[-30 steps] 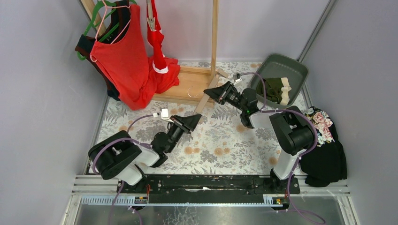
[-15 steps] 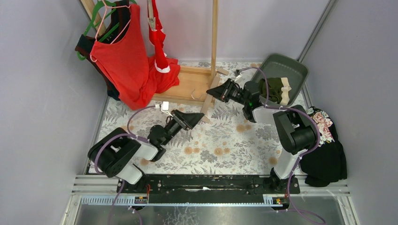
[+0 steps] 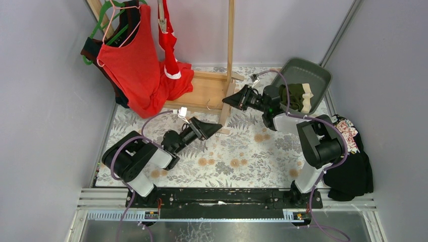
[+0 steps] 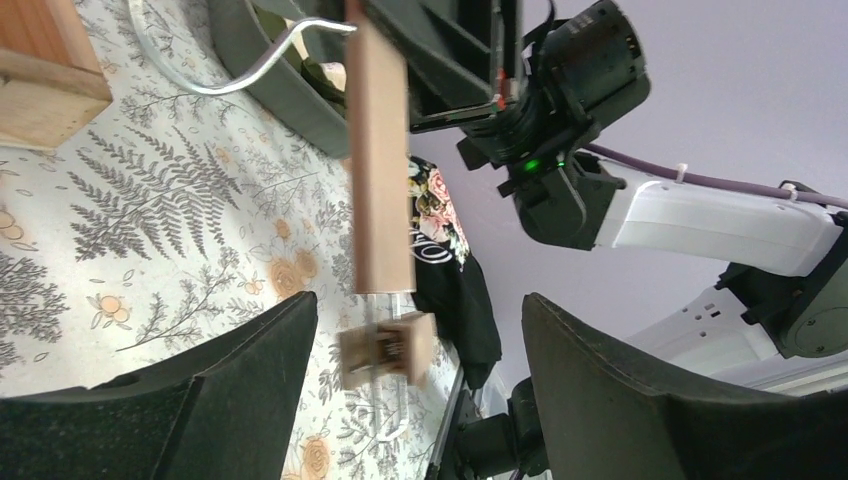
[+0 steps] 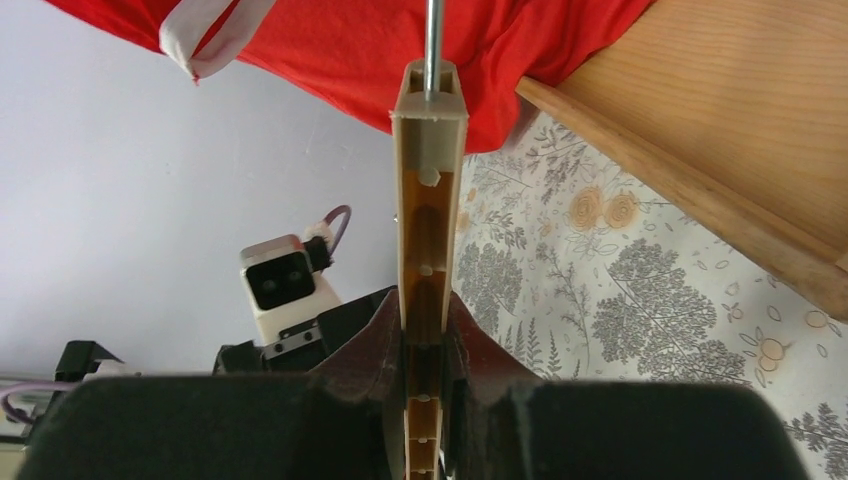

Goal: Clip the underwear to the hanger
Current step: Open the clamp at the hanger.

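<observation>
The hanger (image 3: 226, 107), a wooden bar with a metal hook, stands over the floral mat. My right gripper (image 3: 225, 99) is shut on its upper half; the right wrist view shows the bar (image 5: 430, 200) edge-on between the jaws. My left gripper (image 3: 218, 128) is open at the lower end. In the left wrist view, that end's clip (image 4: 385, 350) hangs between the spread fingers without touching them. The red underwear (image 3: 171, 55) hangs from a clip on the rack, and its white waistband (image 5: 215, 30) shows in the right wrist view. The olive green underwear (image 3: 295, 96) lies in the grey bin (image 3: 315, 70).
A wooden rack has a base (image 3: 202, 91) and an upright post (image 3: 230, 35) just behind the hanger. A red tank top (image 3: 131, 60) hangs at the back left. A black floral cloth (image 3: 348, 156) lies off the mat at the right.
My left gripper has opened, let go of the hanger's lower end and shifted right. The right gripper has swung the bar nearer to upright in the top view.
</observation>
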Available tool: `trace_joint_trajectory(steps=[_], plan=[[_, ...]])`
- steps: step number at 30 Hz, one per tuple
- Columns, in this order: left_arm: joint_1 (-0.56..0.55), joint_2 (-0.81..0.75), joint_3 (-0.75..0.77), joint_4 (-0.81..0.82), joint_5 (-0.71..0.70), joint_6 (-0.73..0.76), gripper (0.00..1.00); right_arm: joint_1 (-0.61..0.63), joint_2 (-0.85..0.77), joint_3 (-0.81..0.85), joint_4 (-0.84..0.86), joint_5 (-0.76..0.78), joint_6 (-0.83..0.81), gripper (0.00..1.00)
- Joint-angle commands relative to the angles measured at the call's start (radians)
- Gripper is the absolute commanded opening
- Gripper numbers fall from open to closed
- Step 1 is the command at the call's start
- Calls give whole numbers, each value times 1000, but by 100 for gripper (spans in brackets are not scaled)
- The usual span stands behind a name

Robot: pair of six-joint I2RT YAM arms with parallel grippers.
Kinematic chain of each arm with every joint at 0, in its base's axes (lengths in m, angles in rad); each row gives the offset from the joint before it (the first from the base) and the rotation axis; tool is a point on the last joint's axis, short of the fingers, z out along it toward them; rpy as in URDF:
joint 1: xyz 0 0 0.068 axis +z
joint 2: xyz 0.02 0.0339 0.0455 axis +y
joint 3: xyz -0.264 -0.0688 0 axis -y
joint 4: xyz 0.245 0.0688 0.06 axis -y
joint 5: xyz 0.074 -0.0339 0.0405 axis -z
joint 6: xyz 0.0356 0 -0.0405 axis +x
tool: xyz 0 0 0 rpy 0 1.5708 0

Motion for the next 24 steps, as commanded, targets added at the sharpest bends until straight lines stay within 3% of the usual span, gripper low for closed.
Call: trace_joint_trajectory(steps=[1, 18, 24], plan=[[33, 24, 3, 34, 63, -10, 74, 8, -85, 57, 32, -53, -18, 0], [41, 50, 40, 72, 148, -39, 70, 8, -48, 82, 36, -69, -21, 0], [40, 54, 51, 73, 161, -44, 62, 8, -34, 81, 50, -74, -16, 0]])
